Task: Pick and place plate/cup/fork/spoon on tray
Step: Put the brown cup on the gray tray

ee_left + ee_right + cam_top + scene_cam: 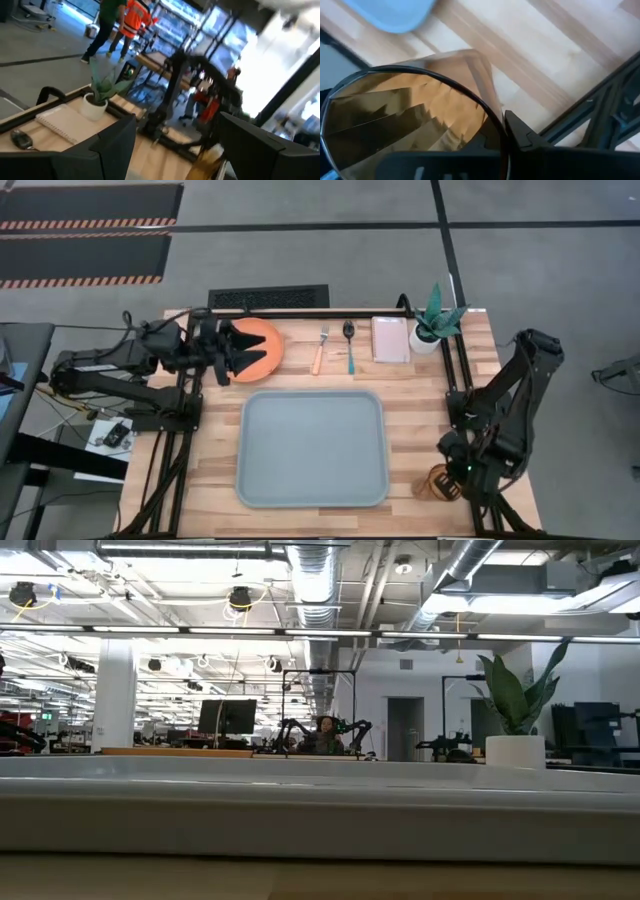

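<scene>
The orange plate (262,348) lies flat at the table's far left. My left gripper (240,350) hovers over the plate's left part, open and empty; its wrist view looks level across the table. The fork (320,350) and the spoon (349,346) lie side by side right of the plate. The grey-blue tray (312,448) lies at the middle, and its rim fills the low view (320,810). My right gripper (450,478) is at the near right on the amber cup (433,483), which fills its wrist view (410,120). My right gripper holds the cup at its rim (495,117), coming from above on a slant. One finger (520,134) stands outside the rim; the other seems to lie inside the mouth, dark at the picture's bottom. Whether the cup's base rests on the table, I cannot tell.
A white spiral-bound notebook (390,338) and a white pot with a green plant (435,328) stand at the far right; the pot also shows in the low view (515,750). Black frame posts run along both table sides. People stand in the room beyond (125,20).
</scene>
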Motion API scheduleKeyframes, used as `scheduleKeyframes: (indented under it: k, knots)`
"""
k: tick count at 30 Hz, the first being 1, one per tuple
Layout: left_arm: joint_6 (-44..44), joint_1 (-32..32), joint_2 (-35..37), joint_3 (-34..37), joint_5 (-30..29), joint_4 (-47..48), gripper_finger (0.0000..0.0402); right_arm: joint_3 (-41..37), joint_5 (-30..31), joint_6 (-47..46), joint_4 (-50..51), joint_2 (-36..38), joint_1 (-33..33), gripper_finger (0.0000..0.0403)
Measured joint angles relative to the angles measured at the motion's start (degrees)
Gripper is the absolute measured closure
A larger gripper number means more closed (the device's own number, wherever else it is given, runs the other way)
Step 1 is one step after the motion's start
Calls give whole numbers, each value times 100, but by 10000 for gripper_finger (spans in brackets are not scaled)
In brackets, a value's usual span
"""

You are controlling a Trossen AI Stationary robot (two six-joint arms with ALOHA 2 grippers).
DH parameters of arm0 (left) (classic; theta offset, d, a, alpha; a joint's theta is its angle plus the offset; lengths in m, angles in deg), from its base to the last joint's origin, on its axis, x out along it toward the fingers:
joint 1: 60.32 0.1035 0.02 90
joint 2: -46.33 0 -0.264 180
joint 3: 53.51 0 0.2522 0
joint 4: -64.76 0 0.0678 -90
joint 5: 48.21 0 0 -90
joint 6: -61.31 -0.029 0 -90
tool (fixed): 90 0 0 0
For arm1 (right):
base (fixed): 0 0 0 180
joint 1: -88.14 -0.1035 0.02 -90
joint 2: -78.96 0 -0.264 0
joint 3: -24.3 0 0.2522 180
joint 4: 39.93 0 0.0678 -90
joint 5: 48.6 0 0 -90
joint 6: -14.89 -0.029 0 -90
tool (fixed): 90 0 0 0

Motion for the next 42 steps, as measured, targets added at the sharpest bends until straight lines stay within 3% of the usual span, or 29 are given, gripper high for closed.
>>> scheduleKeyframes:
  k: [7,13,18,26,34,42]
  knots:
    - [-942,2,-398,-2,308,215,122,644,131,1077,547,573,865,396]
    - [-1416,2,-1129,0,561,204,78,1017,203,2933,499,759,2262,385]
    - [-1539,2,-1759,0,1218,-632,70,1047,4,4412,493,607,3517,389]
    - [-1788,81,-2469,0,1592,-977,70,1038,-284,6649,-784,48,4931,385]
    - [-2084,323,-2926,0,2210,-955,70,1037,-919,7805,-2011,-614,5674,389]
    - [-2326,325,-3313,0,2195,-954,70,1038,-1067,8122,-2595,-997,5851,381]
